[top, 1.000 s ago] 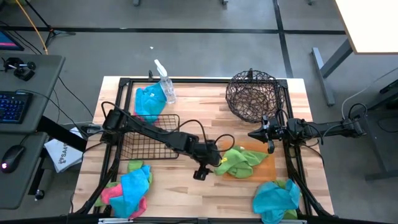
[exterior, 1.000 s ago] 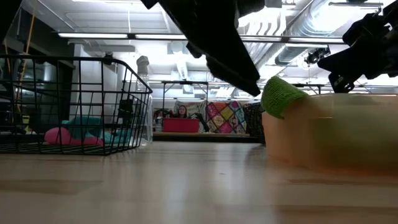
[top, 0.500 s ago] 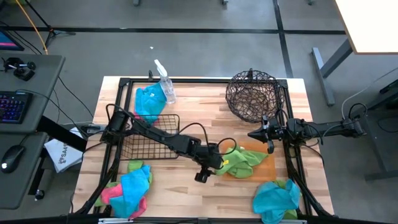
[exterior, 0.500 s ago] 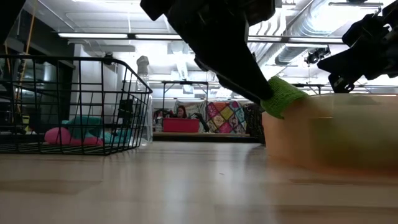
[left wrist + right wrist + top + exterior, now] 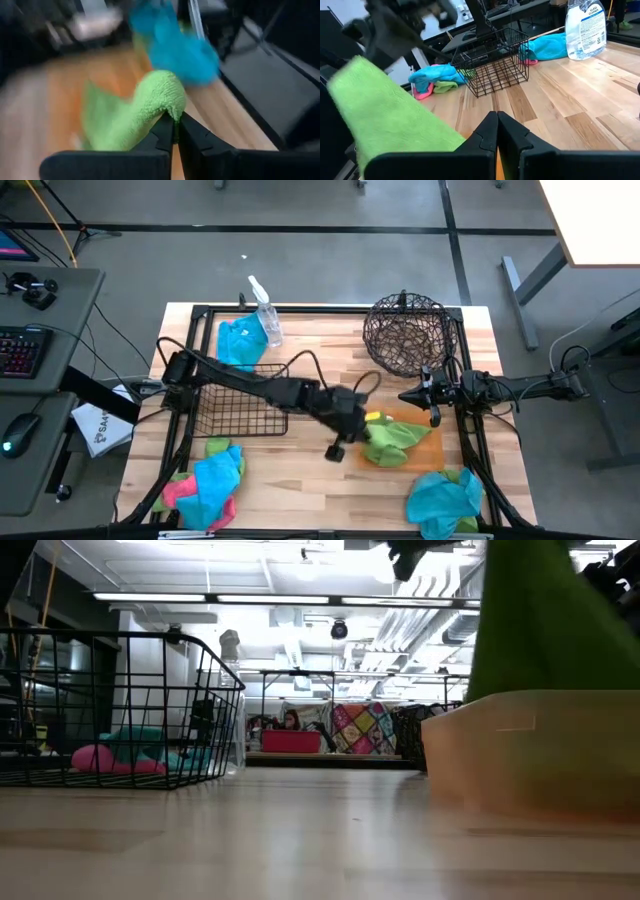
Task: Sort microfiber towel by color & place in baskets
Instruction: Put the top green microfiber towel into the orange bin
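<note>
High view: we see the orange tray [image 5: 428,432] w/ a green towel [image 5: 392,438] lying partly in it. The square black basket [image 5: 240,400] and the round woven basket [image 5: 408,332] hold no towel that we can see. The left gripper [image 5: 362,423] pinches the green towel's edge, fingers pressed together on the cloth. The right gripper [image 5: 408,394] waits above the tray, fingers pressed together, holding nothing. Other towels lie around: blue ones [image 5: 236,343] [image 5: 443,500] and a mixed pile [image 5: 205,480]; a spray bottle [image 5: 265,317] stands near the far edge. Low view shows the towel [image 5: 540,630] lifted above the tray wall [image 5: 530,750], which the high view doesn't show.
</note>
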Controlling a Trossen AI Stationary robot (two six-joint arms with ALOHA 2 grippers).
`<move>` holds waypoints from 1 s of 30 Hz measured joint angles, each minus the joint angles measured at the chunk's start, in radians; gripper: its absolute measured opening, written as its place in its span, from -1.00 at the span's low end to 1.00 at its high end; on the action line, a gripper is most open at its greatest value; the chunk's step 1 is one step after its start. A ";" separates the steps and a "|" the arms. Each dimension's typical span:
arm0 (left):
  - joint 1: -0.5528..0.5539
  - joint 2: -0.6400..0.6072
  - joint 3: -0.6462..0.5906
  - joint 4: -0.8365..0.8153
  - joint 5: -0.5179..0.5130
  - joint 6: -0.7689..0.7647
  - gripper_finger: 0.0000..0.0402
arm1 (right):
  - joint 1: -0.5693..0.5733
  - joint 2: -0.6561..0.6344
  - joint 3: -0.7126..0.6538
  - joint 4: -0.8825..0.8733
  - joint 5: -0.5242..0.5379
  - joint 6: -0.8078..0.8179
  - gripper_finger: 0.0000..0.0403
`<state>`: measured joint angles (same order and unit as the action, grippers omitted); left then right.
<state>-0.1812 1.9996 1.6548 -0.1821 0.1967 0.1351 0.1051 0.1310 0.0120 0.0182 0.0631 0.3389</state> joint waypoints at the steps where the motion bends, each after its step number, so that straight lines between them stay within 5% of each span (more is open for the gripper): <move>1: 0.008 0.008 0.004 0.035 0.000 0.009 -0.99 | 0.000 0.000 0.000 0.000 0.000 0.000 -1.00; 20: 0.016 0.247 0.005 0.200 -0.011 -0.074 -0.93 | 0.000 0.000 0.000 0.000 0.000 0.000 -1.00; 30: 0.046 0.248 0.070 0.066 0.044 -0.157 -0.20 | 0.000 0.000 0.000 0.000 0.000 0.000 -1.00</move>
<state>-0.1349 2.2478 1.7248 -0.1163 0.2409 -0.0223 0.1051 0.1310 0.0120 0.0181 0.0631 0.3389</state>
